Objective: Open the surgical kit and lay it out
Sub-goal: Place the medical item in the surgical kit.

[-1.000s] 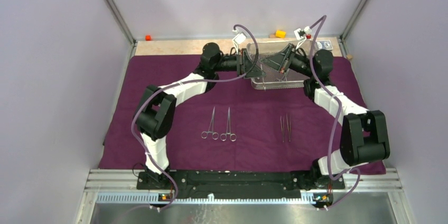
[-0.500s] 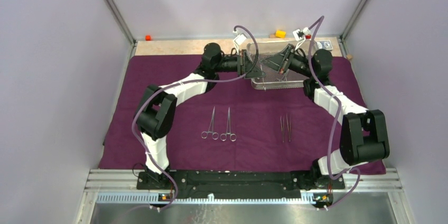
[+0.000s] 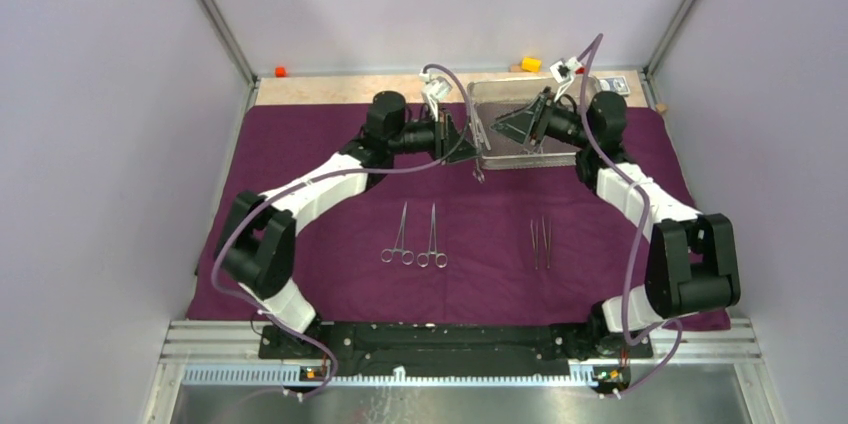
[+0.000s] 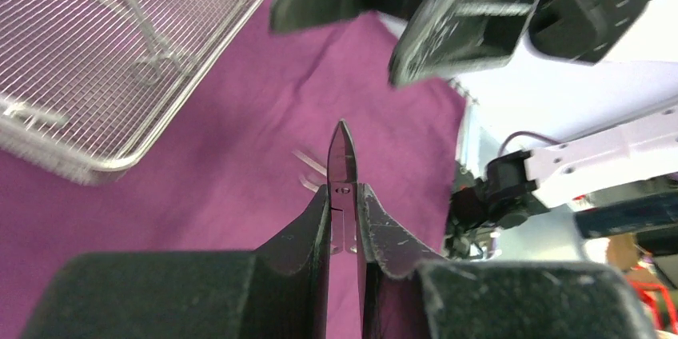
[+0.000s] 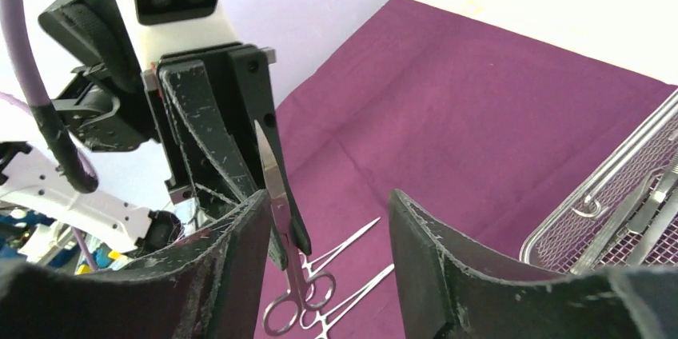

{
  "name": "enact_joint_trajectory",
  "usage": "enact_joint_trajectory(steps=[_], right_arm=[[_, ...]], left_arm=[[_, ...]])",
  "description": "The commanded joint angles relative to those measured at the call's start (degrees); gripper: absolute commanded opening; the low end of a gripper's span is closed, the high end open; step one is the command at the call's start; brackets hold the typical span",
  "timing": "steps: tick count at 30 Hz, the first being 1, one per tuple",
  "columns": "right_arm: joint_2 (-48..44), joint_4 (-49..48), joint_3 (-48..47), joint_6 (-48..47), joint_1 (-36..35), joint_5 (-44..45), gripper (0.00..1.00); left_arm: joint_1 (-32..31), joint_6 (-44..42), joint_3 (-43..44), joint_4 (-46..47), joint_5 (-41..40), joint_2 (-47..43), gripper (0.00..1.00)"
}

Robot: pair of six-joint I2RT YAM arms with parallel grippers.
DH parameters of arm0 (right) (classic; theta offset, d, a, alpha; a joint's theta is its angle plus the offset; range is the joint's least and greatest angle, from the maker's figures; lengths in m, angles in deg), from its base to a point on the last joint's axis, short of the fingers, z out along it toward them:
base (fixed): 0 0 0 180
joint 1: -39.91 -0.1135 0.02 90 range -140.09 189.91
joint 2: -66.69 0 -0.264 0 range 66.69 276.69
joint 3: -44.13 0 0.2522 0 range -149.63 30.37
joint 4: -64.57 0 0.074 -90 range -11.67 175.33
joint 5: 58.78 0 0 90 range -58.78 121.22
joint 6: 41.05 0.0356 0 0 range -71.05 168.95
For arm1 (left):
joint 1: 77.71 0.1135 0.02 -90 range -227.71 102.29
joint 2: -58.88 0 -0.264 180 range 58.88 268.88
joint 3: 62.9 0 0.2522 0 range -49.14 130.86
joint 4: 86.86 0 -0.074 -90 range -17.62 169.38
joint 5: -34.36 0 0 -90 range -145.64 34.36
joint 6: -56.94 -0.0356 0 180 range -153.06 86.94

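Currently, the cloth [image 3: 330, 134] lies spread flat. Two clamps [image 3: 415, 236] lie side by side on it, left of centre, rings toward me. My left gripper [image 4: 342, 195] is closed on a pair of scissors, which hangs rings down above the cloth, just left of the tray [image 3: 500, 94]. My right gripper [image 5: 328, 199] stands open at the tray's left end, holding nothing. The tray sits at the cloth's far edge with instruments [image 5: 632, 215] inside. Tweezers [image 3: 541, 242] lie on the cloth right of centre.
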Motion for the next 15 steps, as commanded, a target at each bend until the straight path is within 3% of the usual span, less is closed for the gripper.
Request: enact_joint_trajectory(steps=[1,6,15], right_arm=[[-4.9,6.6,-3.9,-9.8,0.4,1.0,0.55],[-8.1,17.0,-3.5,-18.7,1.0,4.0,0.55],[-13.6,18.6,2.6,-24.5,3.3,8.8,0.56]], left_arm=[[0.1,-11.9,-5.1,-12.7,-10.4,-7.2,0.0],[0.2,-23.0,-9.2,-31.7,-16.8,-10.9,0.0],[1.8,-29.5,-20.6,-38.4,-29.8,-19.2,0.0]])
